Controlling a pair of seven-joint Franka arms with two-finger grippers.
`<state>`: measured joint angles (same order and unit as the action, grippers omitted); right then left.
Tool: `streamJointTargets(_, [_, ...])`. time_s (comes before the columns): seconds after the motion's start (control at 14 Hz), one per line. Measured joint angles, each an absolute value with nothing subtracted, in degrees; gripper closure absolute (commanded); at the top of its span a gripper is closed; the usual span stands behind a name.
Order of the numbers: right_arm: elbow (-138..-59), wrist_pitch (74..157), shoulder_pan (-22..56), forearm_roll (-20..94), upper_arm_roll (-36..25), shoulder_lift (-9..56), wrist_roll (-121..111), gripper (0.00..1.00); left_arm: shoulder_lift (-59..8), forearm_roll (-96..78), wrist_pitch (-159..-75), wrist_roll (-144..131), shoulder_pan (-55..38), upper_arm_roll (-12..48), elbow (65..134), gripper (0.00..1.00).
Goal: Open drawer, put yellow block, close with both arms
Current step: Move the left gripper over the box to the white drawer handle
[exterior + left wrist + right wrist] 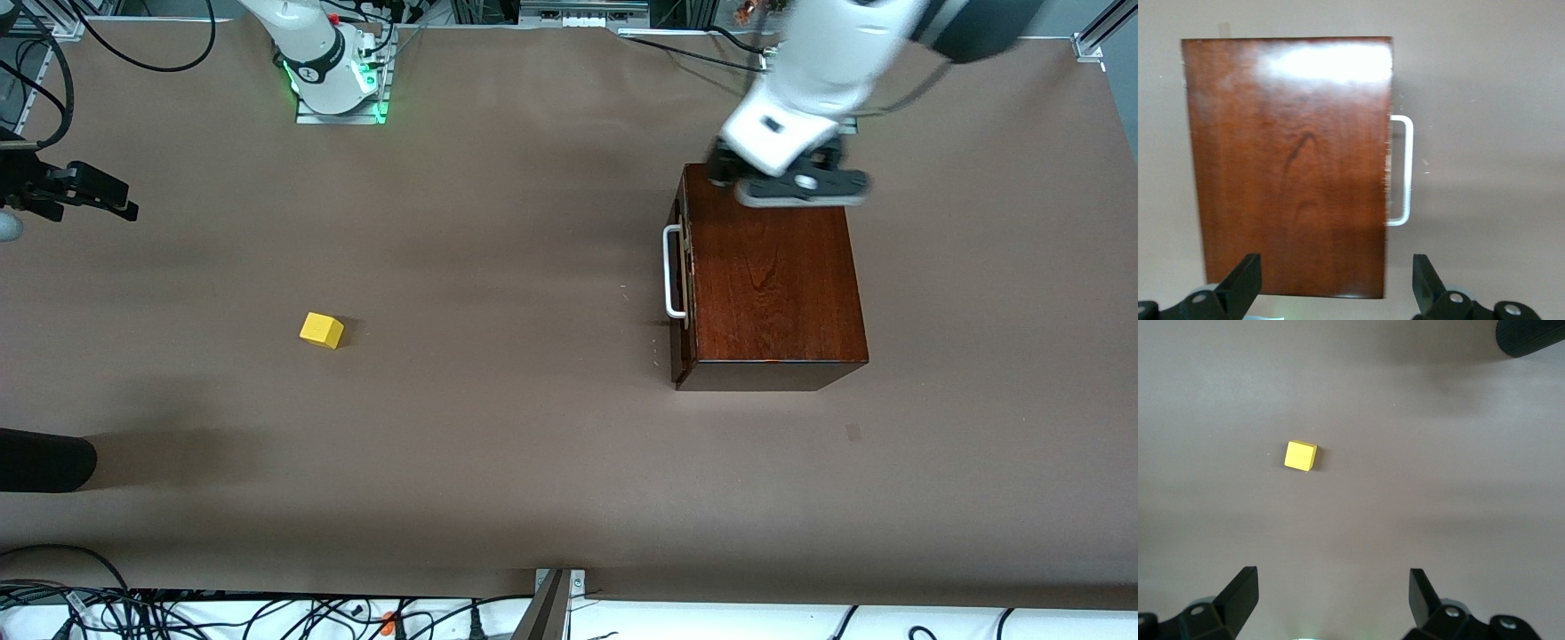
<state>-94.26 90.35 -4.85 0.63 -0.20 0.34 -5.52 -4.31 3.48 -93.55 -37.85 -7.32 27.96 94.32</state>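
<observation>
Drawer [683,276] shut flush in mahogany box [769,276], toward left arm's end of worktop [533,444]. Yellow block [321,330] alone on worktop, well apart, toward right arm's end. Left gripper [1337,280] over box, fingers spread, empty. Right gripper [1333,597] above worktop well away from block, spread wide, empty.

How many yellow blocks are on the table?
1. The block lies on the bare table toward the right arm's end, apart from the box. The drawer is shut; its inside is hidden.
</observation>
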Motion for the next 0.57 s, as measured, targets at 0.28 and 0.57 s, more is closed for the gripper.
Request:
streamJointTargets(0.28, [-94.3, 90.3, -4.9, 0.6, -0.2, 0.3, -5.5, 0.0, -10.6, 10.9, -94.2, -49.0, -15.0, 30.5, 92.5, 0.0])
streamJointTargets(0.57, [-94.3, 90.3, -4.9, 0.6, -0.2, 0.4, -5.5, 0.0, -17.0, 13.9, -97.8, -51.1, -17.2, 30.5, 92.3, 0.0])
